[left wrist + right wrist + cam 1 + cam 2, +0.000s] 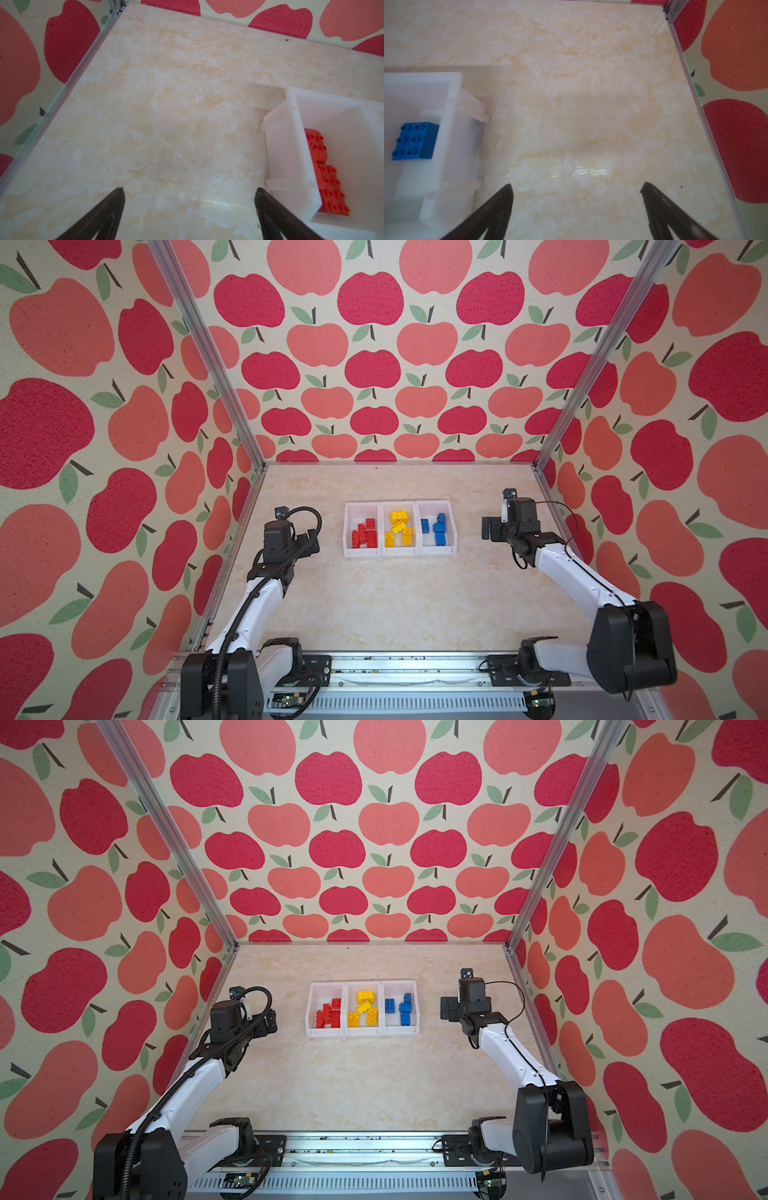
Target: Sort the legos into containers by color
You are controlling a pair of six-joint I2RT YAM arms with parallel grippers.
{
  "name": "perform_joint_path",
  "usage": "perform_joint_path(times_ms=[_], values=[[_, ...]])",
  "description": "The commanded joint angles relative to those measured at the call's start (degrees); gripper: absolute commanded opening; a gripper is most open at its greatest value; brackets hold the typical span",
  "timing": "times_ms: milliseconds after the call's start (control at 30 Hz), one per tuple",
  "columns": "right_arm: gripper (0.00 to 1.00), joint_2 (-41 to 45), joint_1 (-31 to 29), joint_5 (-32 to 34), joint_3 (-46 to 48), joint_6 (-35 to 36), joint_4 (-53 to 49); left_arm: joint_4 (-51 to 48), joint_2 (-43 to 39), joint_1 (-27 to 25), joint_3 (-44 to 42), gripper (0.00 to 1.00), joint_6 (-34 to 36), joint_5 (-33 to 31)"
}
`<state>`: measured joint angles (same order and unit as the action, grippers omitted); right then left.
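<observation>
Three joined white containers (399, 552) stand in a row mid-table. In both top views the legos lie inside them: red (365, 533) in the left bin, yellow (400, 526) in the middle, blue (438, 529) in the right. My left gripper (312, 541) hovers left of the bins, open and empty. The left wrist view shows its fingertips wide apart (189, 191) over bare table, with red legos (330, 187) behind the bin wall (286, 149). My right gripper (490, 528) hovers right of the bins, also open and empty (576, 187), with a blue lego (415, 141) nearby.
Apple-patterned walls with aluminium frame posts (249, 493) close in the marble-look table (395, 605) on three sides. The arm bases sit on a metal rail (415, 668) along the front edge.
</observation>
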<state>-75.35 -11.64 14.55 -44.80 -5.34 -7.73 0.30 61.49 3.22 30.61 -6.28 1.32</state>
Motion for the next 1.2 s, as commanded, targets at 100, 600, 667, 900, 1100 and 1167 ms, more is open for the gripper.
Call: perform_joint_path(times_ms=[100,600,667,900,1100,1167], values=[[0.99,-2.99,3.88,-0.64,7.16,6.97,19.72,19.02,3.63,4.06,-6.09,0.99,3.65,2.77],[0.99,-9.88,9.66,-8.32,17.79,6.05,48.07,44.05,16.86,5.38,-10.03,1.0,3.82,4.39],[0.99,-11.09,9.69,-8.58,19.19,6.01,51.42,46.89,18.88,5.4,-10.2,1.0,3.82,4.57],[0.99,-13.11,9.71,-10.25,21.97,6.4,58.3,56.47,26.34,5.34,-11.7,1.0,3.38,3.52],[0.99,-15.37,9.46,-7.41,25.28,6.05,66.61,59.37,29.46,4.77,-11.97,1.0,3.39,1.96],[0.99,-15.53,9.4,-6.99,25.83,6.12,68.11,60.02,30.5,4.76,-11.76,1.0,3.28,1.19]])
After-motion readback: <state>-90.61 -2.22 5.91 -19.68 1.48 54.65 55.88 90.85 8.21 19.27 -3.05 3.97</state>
